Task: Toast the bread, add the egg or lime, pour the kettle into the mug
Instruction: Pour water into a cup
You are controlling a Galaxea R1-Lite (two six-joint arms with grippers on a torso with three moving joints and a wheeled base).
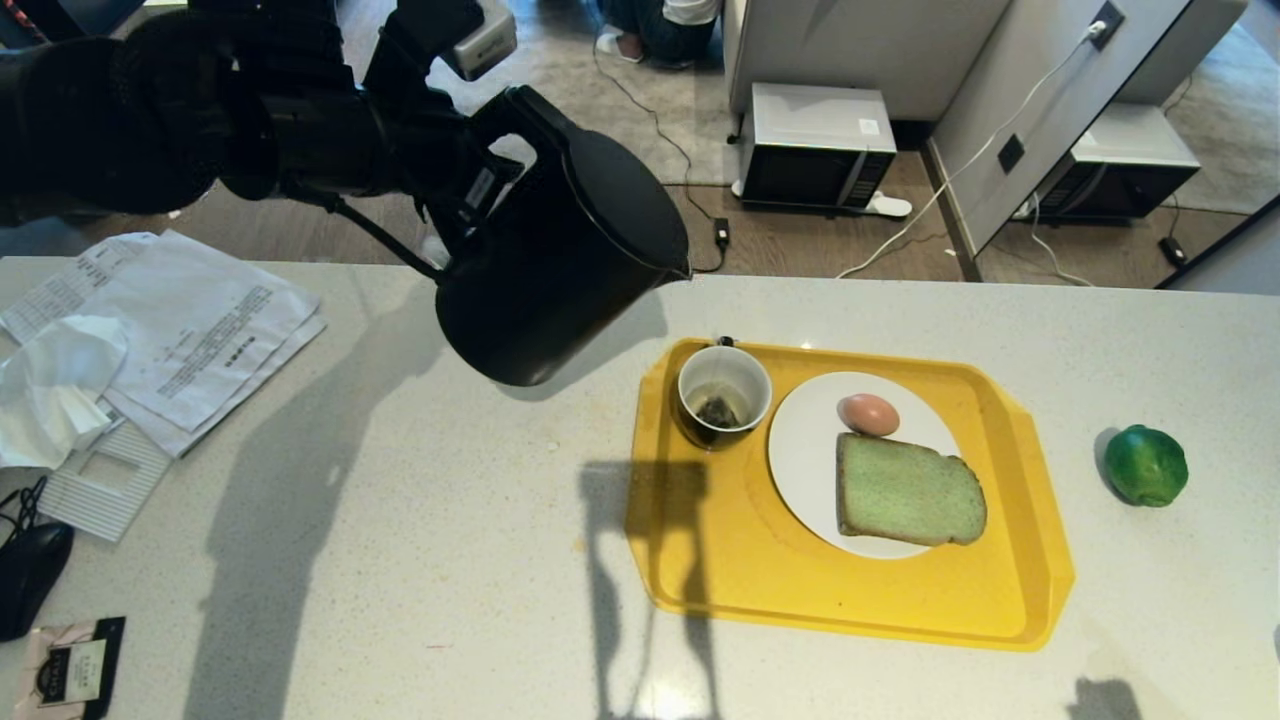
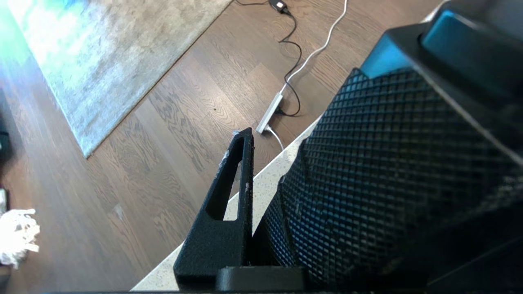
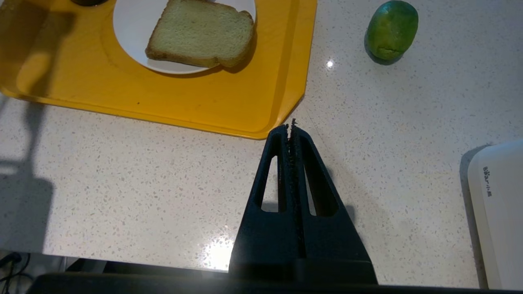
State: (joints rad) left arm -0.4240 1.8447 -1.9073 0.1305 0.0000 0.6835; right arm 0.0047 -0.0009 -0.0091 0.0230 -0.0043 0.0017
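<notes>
The black kettle (image 1: 560, 260) hangs tilted above the counter, its spout toward the mug (image 1: 724, 395). My left gripper (image 1: 485, 175) is shut on the kettle's handle (image 2: 388, 171); one finger (image 2: 233, 192) shows beside it, the other is hidden. The dark mug, white inside with a tea bag in it, stands on the yellow tray (image 1: 850, 590). The bread (image 1: 908, 490) and a brown egg (image 1: 868, 413) lie on a white plate (image 1: 805, 450). The lime (image 1: 1146, 465) sits on the counter right of the tray. My right gripper (image 3: 291, 126) is shut and empty near the tray's corner (image 3: 282, 122).
Papers (image 1: 190, 330) and a tissue (image 1: 50, 390) lie at the counter's left, with a black mouse (image 1: 30, 575) and a packet (image 1: 75, 665) nearer the front. A white appliance (image 3: 498, 212) stands at the far right. A microwave and cables are on the floor beyond.
</notes>
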